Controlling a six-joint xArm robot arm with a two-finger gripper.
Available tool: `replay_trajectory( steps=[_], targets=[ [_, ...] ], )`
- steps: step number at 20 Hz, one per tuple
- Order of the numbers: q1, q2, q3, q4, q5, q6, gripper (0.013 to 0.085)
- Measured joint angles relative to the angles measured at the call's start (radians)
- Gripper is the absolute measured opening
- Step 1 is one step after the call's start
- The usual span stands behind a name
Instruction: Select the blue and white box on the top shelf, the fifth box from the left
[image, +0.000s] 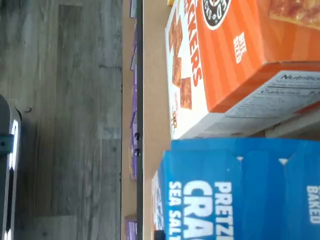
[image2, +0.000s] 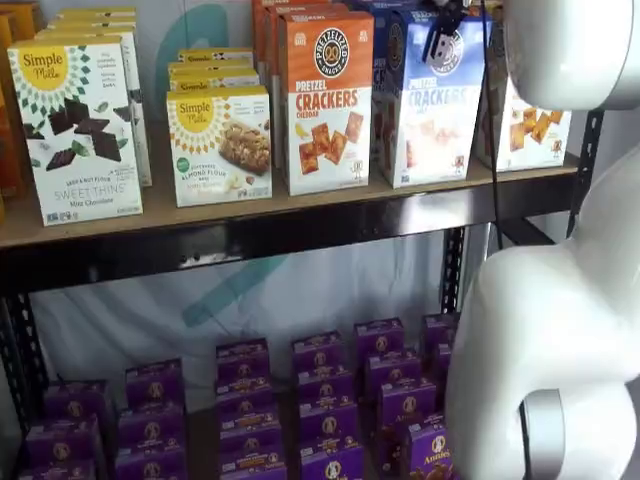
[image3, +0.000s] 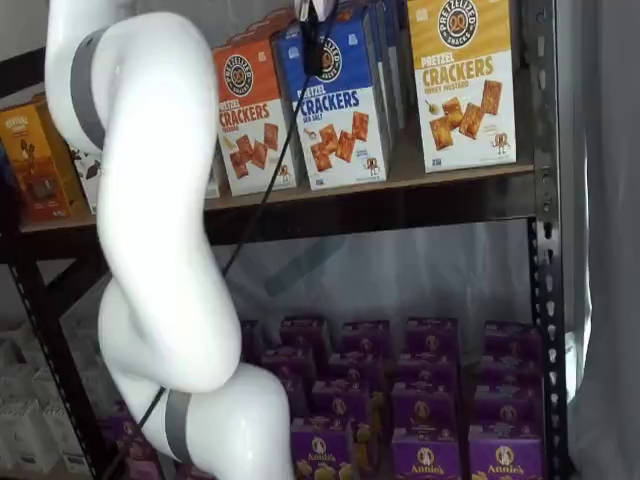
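The blue and white box (image2: 430, 105) stands on the top shelf (image2: 300, 212) between an orange-topped box and a yellow-topped box; it also shows in a shelf view (image3: 338, 100). My gripper (image2: 441, 35) hangs from the top edge, just in front of the box's blue upper half, and shows in a shelf view (image3: 311, 45) as black fingers with a cable beside them. No gap between the fingers can be made out. In the wrist view the box's blue top (image: 240, 195) lies close below the camera, behind the shelf's black front rail (image: 140, 120).
The orange-topped cheddar box (image2: 322, 100) stands close to the left of the blue box, and the yellow-topped box (image3: 462, 80) to its right. Simple Mills boxes (image2: 75, 125) stand further left. Purple boxes (image2: 320, 400) fill the lower shelf. My white arm (image3: 160, 200) stands before the shelves.
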Motion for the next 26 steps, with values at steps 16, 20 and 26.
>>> replay_trajectory(
  steps=[16,20,26],
  targets=[
    [-0.052,-0.025,-0.047,0.033,0.136,-0.017,0.0570],
    [-0.067,-0.060,-0.032,0.025,0.178,-0.030,0.0570],
    [-0.085,-0.121,0.020,0.019,0.215,-0.048,0.0570]
  ],
)
